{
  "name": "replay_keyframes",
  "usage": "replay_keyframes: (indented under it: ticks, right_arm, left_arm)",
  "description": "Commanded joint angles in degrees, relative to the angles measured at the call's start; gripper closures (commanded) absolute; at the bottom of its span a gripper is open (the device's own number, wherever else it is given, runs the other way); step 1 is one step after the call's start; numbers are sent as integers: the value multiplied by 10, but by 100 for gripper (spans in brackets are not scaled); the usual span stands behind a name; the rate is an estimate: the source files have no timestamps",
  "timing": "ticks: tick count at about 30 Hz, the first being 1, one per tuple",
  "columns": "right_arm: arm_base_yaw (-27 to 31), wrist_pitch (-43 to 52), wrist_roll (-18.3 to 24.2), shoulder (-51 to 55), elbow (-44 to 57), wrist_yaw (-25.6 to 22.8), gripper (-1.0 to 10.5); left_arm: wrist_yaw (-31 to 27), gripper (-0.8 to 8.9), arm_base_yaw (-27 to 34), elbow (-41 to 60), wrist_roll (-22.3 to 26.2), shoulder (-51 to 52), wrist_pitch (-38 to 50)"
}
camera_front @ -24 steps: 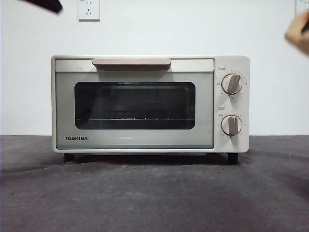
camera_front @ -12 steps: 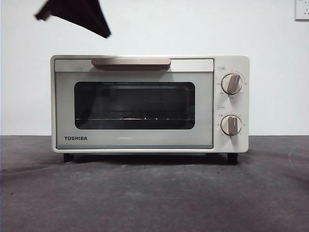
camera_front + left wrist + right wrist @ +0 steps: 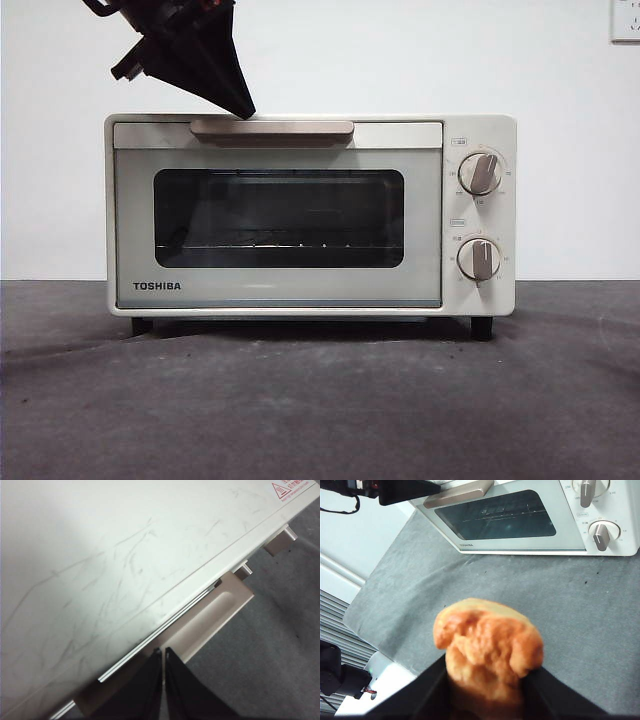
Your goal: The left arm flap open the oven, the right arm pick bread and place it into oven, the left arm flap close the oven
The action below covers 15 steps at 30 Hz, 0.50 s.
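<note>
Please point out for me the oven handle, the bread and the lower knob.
oven handle (image 3: 272,128): front view, middle of the beige bar.
bread (image 3: 490,647): right wrist view, lumpy crust between the jaws.
lower knob (image 3: 481,259): front view, its centre grip.

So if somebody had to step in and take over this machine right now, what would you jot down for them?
Left gripper: jaws shut, empty, tip at the oven's beige handle, on its left part.
Right gripper: shut on the bread, held up in front of the oven, away from it.
Done: bread picked up.
Left: oven door is shut; flap it open, put the bread inside, flap it closed.
</note>
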<state>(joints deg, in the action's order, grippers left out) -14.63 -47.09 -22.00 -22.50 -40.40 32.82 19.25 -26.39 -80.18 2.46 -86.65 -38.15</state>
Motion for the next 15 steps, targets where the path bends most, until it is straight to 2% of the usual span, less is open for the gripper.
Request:
replay_keyframes:
  ticks: [1, 15]
  right_arm:
    - [-3, 8, -8, -1, -9, 3, 789]
    - [-3, 8, -20, -1, -9, 4, 789]
  left_arm:
    - [-2, 804, -4, -14, 14, -14, 5]
    - [-2, 804, -5, -14, 15, -40, -26]
